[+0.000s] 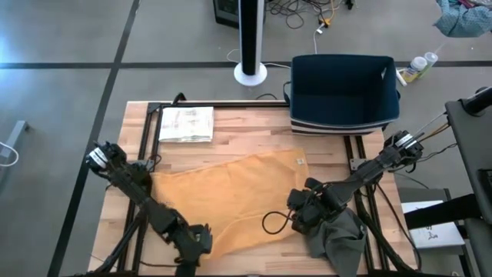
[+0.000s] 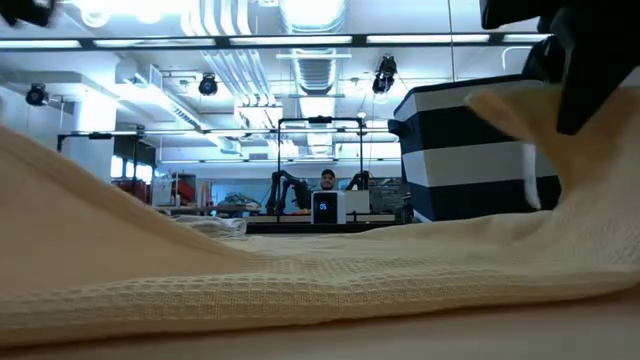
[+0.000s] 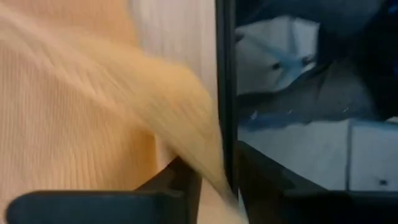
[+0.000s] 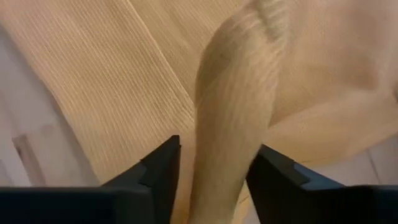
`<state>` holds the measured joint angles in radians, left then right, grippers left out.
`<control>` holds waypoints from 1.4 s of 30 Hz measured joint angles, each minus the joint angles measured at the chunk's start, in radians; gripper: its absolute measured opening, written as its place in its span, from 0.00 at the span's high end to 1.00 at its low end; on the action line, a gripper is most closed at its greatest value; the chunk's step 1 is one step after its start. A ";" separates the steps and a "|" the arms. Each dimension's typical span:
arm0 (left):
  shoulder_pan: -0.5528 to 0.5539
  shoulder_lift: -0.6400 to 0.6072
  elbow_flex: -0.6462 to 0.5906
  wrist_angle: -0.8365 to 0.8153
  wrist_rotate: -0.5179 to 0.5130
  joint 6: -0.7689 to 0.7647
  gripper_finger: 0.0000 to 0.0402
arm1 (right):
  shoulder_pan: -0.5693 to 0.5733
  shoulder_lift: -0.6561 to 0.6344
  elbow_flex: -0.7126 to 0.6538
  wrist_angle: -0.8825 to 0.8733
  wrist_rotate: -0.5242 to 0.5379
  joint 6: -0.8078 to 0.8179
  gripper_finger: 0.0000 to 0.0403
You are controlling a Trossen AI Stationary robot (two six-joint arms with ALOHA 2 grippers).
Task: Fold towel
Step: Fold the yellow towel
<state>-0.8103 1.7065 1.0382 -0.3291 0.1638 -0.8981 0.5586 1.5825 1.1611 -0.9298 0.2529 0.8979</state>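
The yellow towel (image 1: 238,192) lies spread on the wooden table, its near edge toward both arms. My left gripper (image 1: 196,240) is at the towel's near left corner. My right gripper (image 1: 296,219) is at its near right corner. In the right wrist view the fingers (image 4: 165,168) stand apart with a raised fold of towel (image 4: 230,93) between them. In the left wrist view a blurred strip of towel (image 3: 186,106) runs down between the open fingers (image 3: 180,180). In the low view the towel (image 2: 300,290) rises at the right toward the dark right gripper (image 2: 600,60). My left gripper points down at a slant over the towel's near left corner. A strip of cloth (image 3: 208,165) runs between its parted fingers; I cannot tell whether they touch it. My right gripper points steeply down with a raised fold (image 4: 217,162) filling the gap between its parted fingers. Whether the pads touch it, I cannot tell.
A crumpled grey cloth (image 1: 338,238) lies at the near right beside my right gripper, with a black cable loop (image 1: 273,223) on the towel's edge. A dark striped bin (image 1: 342,88) stands at the far right. A folded white cloth (image 1: 186,123) lies at the far left.
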 joint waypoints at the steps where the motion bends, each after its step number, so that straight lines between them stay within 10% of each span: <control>1: -0.015 0.001 0.012 -0.031 -0.013 -0.021 0.75 | 0.000 0.000 -0.002 0.000 0.005 -0.008 0.55; 17: -0.073 0.071 -0.110 0.396 -0.103 -0.139 0.70 | -0.079 0.043 -0.285 0.375 0.062 -0.092 0.46; 25: -0.037 0.234 0.026 0.406 -0.064 -0.044 0.70 | -0.324 0.117 -0.280 0.414 0.190 -0.471 0.45; 34: 0.043 0.129 0.313 -0.206 -0.119 0.153 0.64 | -0.409 0.059 0.001 0.480 0.243 -0.936 0.46; 42: 0.284 -0.038 0.261 -0.393 -0.240 0.446 0.65 | -0.184 0.006 0.000 0.396 0.181 -0.629 0.49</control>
<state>-0.5266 1.6688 1.2995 -0.7225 -0.0757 -0.4519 0.3744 1.5888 1.1608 -0.5335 0.4339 0.2693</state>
